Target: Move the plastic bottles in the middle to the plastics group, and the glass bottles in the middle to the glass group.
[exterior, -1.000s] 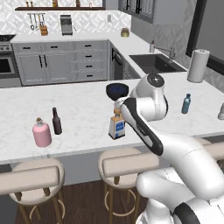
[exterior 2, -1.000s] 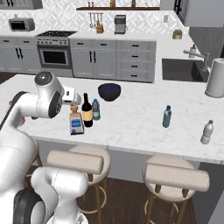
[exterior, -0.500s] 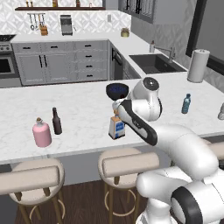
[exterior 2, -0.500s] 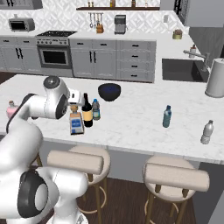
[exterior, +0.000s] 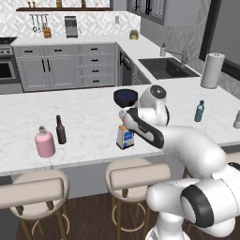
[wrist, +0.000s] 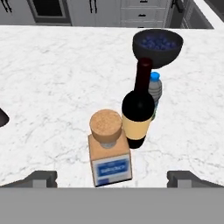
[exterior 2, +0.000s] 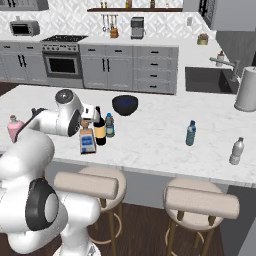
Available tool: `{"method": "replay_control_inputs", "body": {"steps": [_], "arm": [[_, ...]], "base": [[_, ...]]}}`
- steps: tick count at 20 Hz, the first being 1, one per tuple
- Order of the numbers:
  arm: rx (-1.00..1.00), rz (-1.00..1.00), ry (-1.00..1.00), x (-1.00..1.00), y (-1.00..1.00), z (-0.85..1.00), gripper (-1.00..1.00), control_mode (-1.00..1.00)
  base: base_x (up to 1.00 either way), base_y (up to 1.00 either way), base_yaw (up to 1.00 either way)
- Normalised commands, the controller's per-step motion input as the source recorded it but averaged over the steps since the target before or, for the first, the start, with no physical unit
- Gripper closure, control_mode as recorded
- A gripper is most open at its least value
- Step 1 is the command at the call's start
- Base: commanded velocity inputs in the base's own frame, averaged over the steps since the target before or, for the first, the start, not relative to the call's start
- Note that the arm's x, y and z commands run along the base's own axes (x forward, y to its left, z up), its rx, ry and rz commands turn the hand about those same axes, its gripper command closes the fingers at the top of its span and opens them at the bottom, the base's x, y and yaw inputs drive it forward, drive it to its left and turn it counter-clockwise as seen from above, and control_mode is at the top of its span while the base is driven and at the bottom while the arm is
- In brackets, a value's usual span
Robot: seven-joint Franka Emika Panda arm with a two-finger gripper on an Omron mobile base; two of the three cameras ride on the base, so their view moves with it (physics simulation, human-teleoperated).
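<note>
The white arm's two-finger gripper (wrist: 112,177) hovers with jaws spread wide and empty above the squarish pale glass bottle with blue label and cork stopper (wrist: 108,148). That bottle stands mid-counter on the white marble counter (wrist: 52,87), just beside the taller dark wine bottle with orange-yellow label (wrist: 137,111), with a small clear plastic bottle with a blue cap (wrist: 155,89) and a dark bowl (wrist: 157,46) behind.

Directly ahead of the gripper (wrist: 112,177), the squarish bottle (wrist: 109,160) shows pale, matt walls, a blue paper-like label and a rough, speckled tan cork stopper. Just beyond it, the wine bottle (wrist: 138,113) is dark, glossy glass with a smooth orange-yellow label, and the small plastic bottle (wrist: 155,91) behind it looks see-through with a blue cap. All stand on a polished white marble-look counter (wrist: 57,87) with grey veining; farther off, the bowl (wrist: 157,46) has a dark, matt finish.
</note>
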Motion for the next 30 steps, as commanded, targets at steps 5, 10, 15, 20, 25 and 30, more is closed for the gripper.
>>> {"method": "replay_control_inputs", "body": {"steps": [5, 10, 15, 20, 25, 30], "arm": [[0.00, 0.00, 0.00, 0.25, 0.00, -0.14, -1.00, -1.00], [0.00, 0.00, 0.00, 0.36, 0.00, -0.13, -1.00, -1.00], [0.00, 0.00, 0.00, 0.30, 0.00, -0.08, -1.00, -1.00], [0.00, 0.00, 0.00, 0.11, 0.04, -0.14, -1.00, -1.00], [0.00, 0.00, 0.00, 0.04, 0.08, -0.13, -1.00, -1.00], [0.00, 0.00, 0.00, 0.14, 0.14, -0.11, -1.00, -1.00]], "base": [[0.00, 0.00, 0.00], [0.00, 0.00, 0.00], [0.00, 0.00, 0.00], [0.00, 0.00, 0.00], [0.00, 0.00, 0.00], [0.00, 0.00, 0.00]]}}
